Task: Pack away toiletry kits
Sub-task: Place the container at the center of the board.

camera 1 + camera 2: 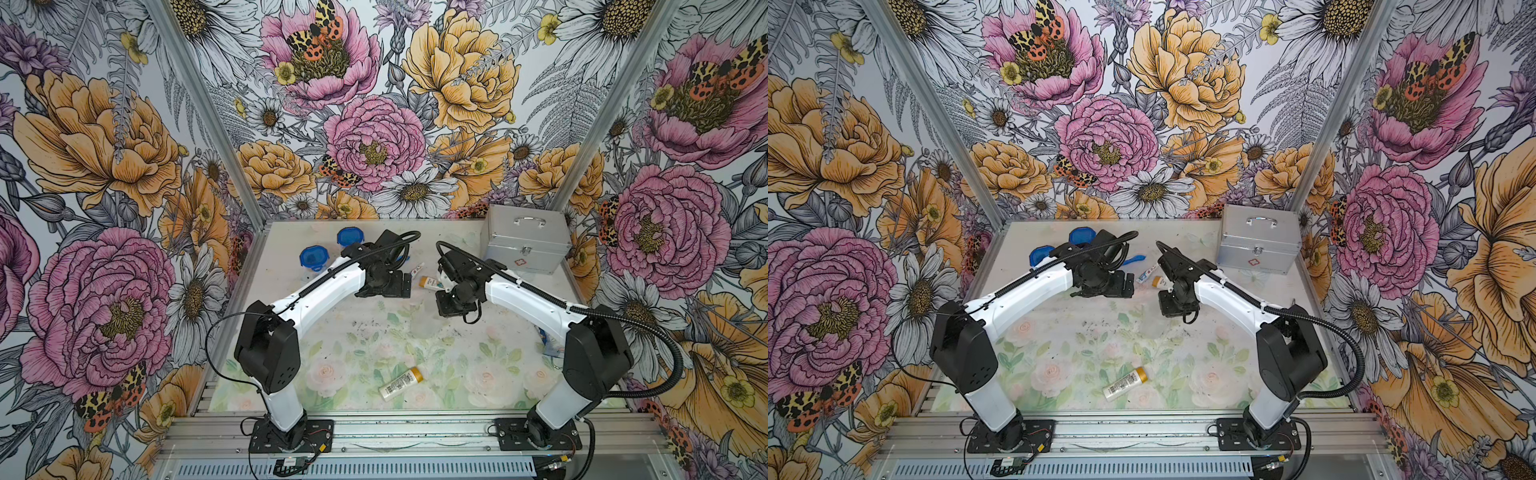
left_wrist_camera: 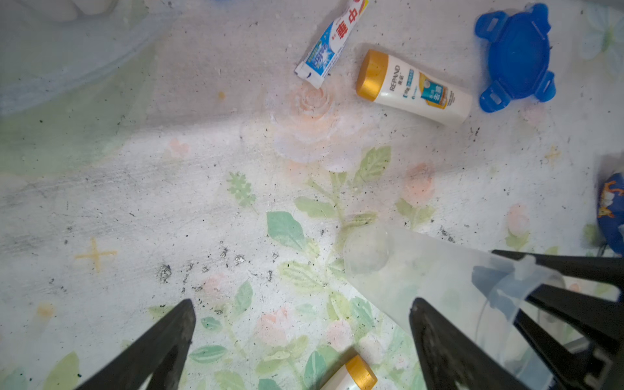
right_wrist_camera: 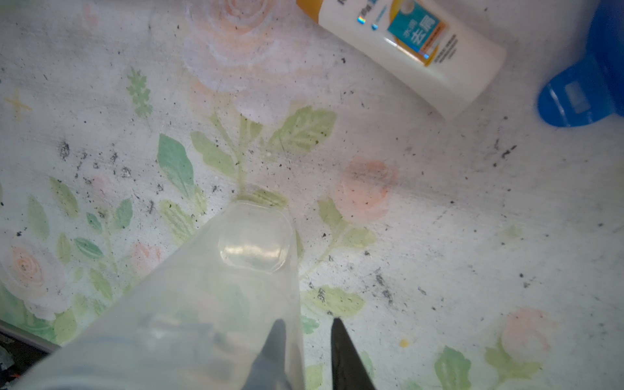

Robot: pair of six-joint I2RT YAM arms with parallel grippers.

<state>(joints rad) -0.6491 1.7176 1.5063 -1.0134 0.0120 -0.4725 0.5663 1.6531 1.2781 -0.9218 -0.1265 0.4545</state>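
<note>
Right tool first: its jaws stand only a little apart, straddling the wall of the clear cup. One finger is down inside, the other outside with a sliver of worktop showing between it and the plastic, so to me that's a loosened hold, not a clamp. The cup looks to be standing base-down between the two arms, and it's empty. Left tool hangs spread wide with nothing in it, just beside the cup. Out beyond them a gold-capped bottle lies on its side, with a toothpaste tube near its cap and a loose blue lid at its other end. The trick here, I'd say, is to draw the right tool straight up off the rim, because a cup this light may tip if the inner finger drags it. After that, the bottle wants a grip across its middle and a drop dead-centre.
</note>
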